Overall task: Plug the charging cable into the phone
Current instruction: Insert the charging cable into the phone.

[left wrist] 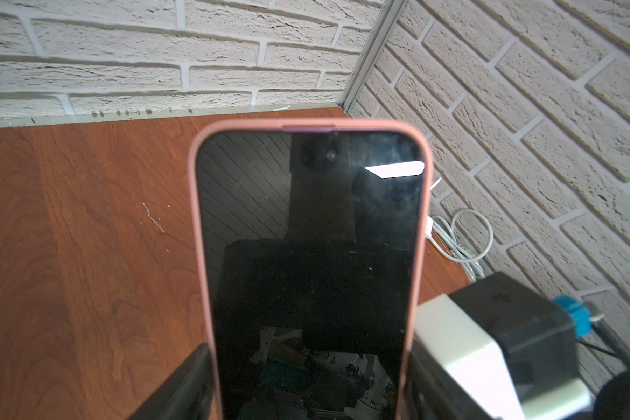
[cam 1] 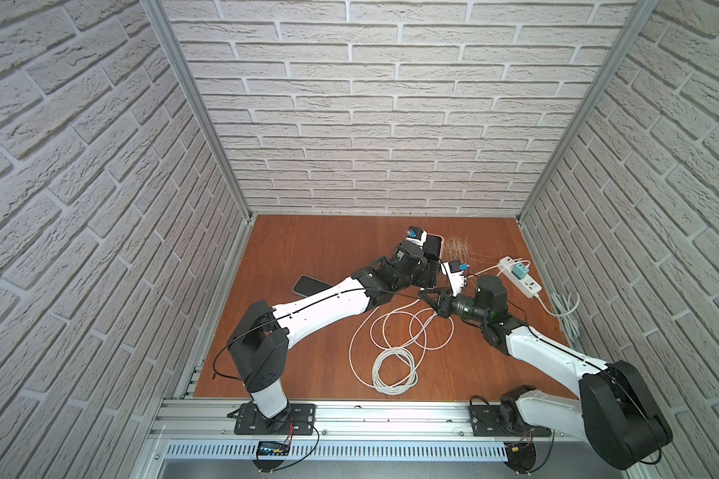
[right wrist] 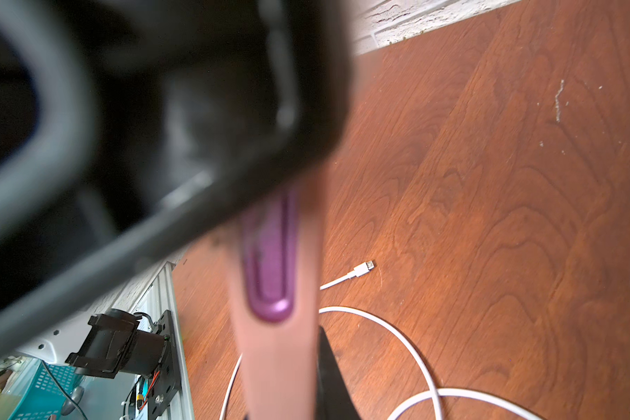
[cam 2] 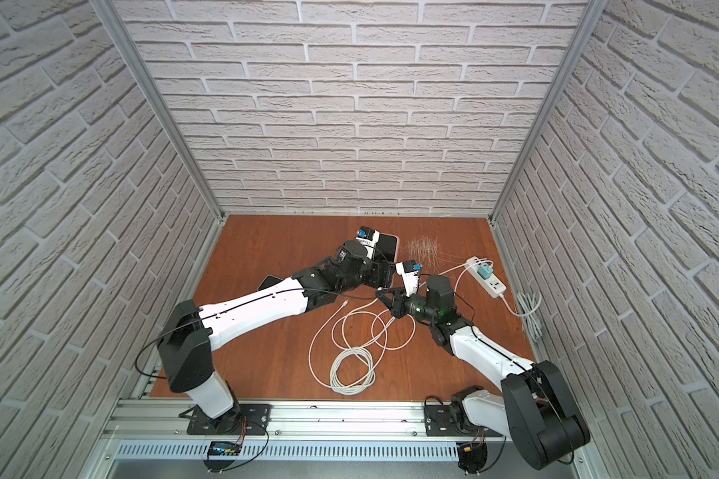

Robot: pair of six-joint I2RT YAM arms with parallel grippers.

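Closest to the lens, the phone [left wrist: 310, 254] fills the left wrist view: a glossy black screen, dusty and mirror-like, framed by a matt pink case with rounded corners and a purple strip at its far end. The left gripper [left wrist: 306, 352] spans it widthwise, jaws spread wide yet clamped. Its black fingers [left wrist: 186, 385] press on both long edges and hold it lifted off the table [cam 1: 308, 352], a reddish wood-grain laminate with pale scuffs. The right gripper [cam 1: 431, 305] is squeezed nearly together on the same case. In the right wrist view one dark finger [right wrist: 330, 378] lies flush against the pink edge, below an oblong purple button. The charging cable [cam 1: 391, 356], thin, white and round, sprawls over the wood in loose loops and a tighter coil. Its small metal-tipped plug [right wrist: 364, 267] lies free, apart from both grippers and the phone.
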